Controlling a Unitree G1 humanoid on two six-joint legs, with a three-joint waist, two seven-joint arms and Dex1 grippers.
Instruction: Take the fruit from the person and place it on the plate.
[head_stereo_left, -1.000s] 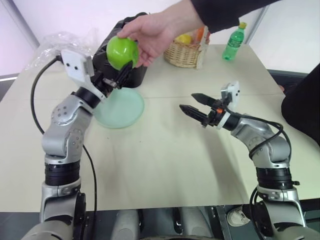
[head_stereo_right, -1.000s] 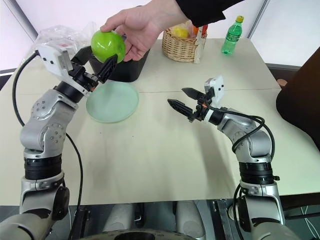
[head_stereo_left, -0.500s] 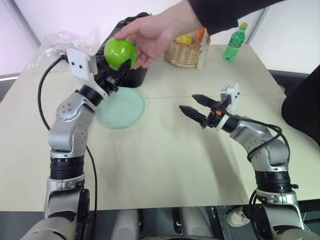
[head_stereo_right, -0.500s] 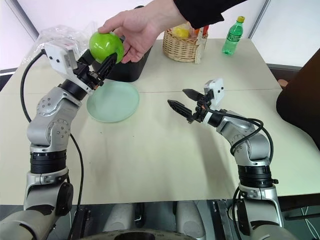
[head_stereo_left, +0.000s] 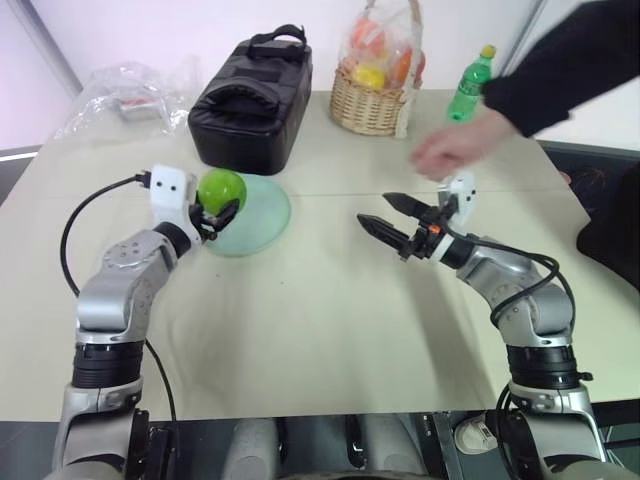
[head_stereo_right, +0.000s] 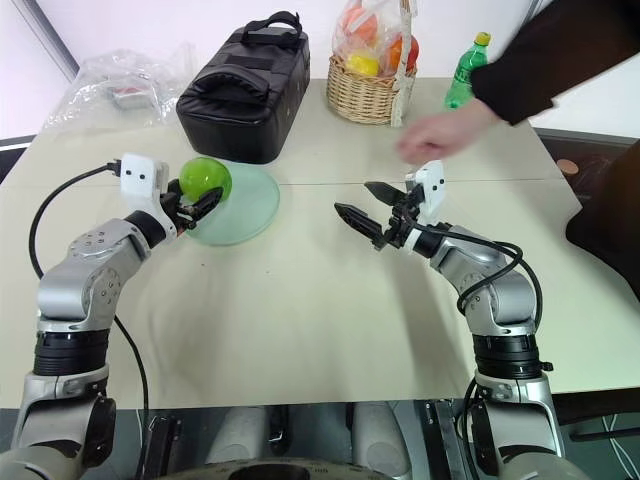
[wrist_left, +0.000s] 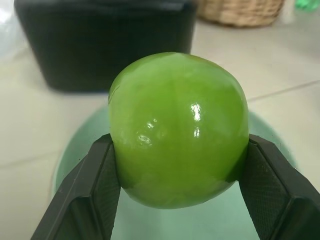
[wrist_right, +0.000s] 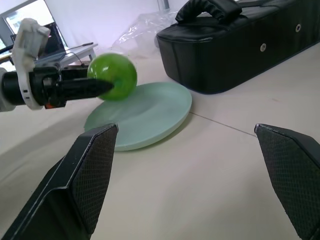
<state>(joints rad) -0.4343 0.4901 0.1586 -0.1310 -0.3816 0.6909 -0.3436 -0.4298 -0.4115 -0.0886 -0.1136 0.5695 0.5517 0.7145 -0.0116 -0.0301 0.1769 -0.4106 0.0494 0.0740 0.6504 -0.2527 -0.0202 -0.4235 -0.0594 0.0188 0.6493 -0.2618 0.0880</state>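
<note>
Where the left claw (head_stereo_left: 222, 213) grips, apple (wrist_left: 178, 129) hides plate (wrist_left: 80, 145).

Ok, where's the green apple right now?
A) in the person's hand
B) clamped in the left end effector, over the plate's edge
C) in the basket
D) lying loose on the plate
B: the left end effector grips the apple between its fingers above the plate; the person's hand is empty.

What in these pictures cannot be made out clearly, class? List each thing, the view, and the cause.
1. Hand, left eye view: blurred, fingers unclear.
2. Plate, left wrist view: its middle is hidden behind the apple.
3. Whether the apple touches the plate, right wrist view: left gripper covers its underside.
4. Bottle label, right eye view: too small to read.
</note>
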